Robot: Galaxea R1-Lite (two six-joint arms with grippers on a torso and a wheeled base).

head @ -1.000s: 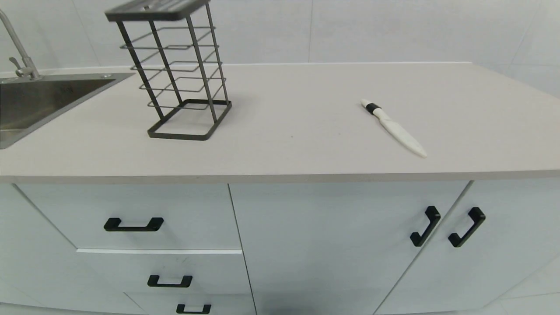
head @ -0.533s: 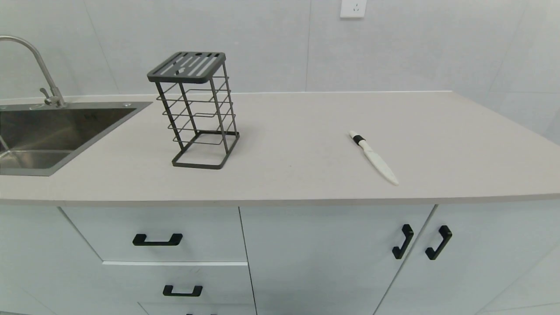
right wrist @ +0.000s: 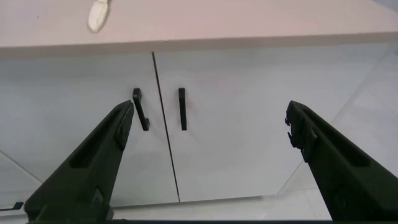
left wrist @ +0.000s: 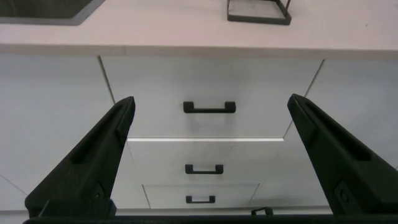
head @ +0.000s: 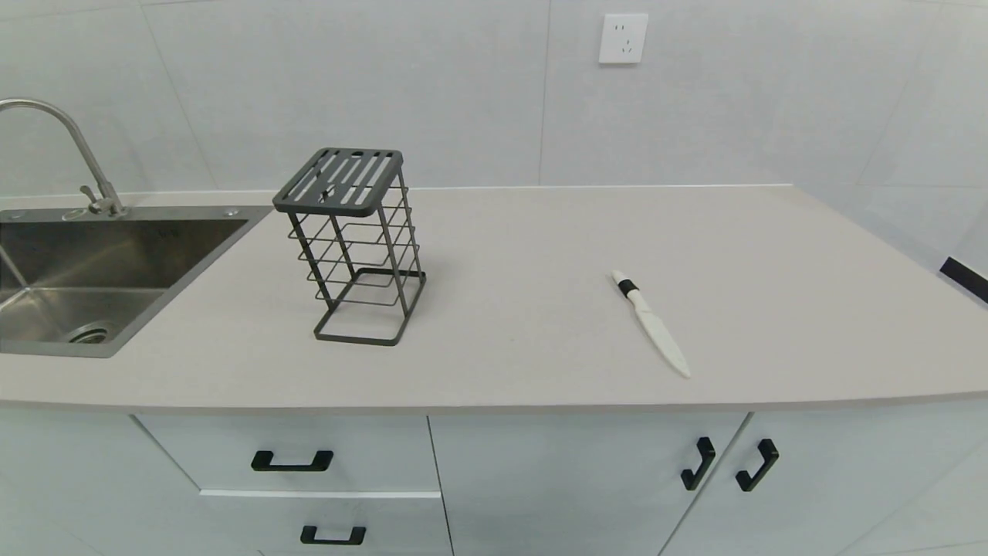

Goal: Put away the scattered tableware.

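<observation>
Knife: a white knife point(head: 650, 323) with a black band near one end is seen lying flat on the countertop point(head: 525, 255), out on the right-hand part and close to the front edge. The pointed end is turned toward that edge and the banded end toward the wall. How much of it is handle cannot be told for sure at this range.

Knife, from the right wrist: its pale tip point(right wrist: 98, 15) is caught just above the counter's front edge.

Rack: a dark wire rack point(head: 351, 247) with a slotted top is stood upright on the left part of the countertop, just beside the sink point(head: 93, 262) and well apart from the knife.

Rack, from the left wrist: its base frame point(left wrist: 258, 14) is seen sitting on the counter above the drawers point(left wrist: 161, 93).

Left gripper: the left gripper point(left wrist: 210, 101) is held out in front of the counter, above counter level. Its fingers are spread wide and nothing is gripped between them.

Right gripper: the right gripper point(right wrist: 209, 106) is held out in front of the counter, above its edge. Its fingers are likewise parted wide, with nothing in their hold.

Surroundings: a curved tap point(head: 103, 202) is mounted behind the sink, and a wall socket point(head: 623, 38) is set into the tiles above the counter.
</observation>
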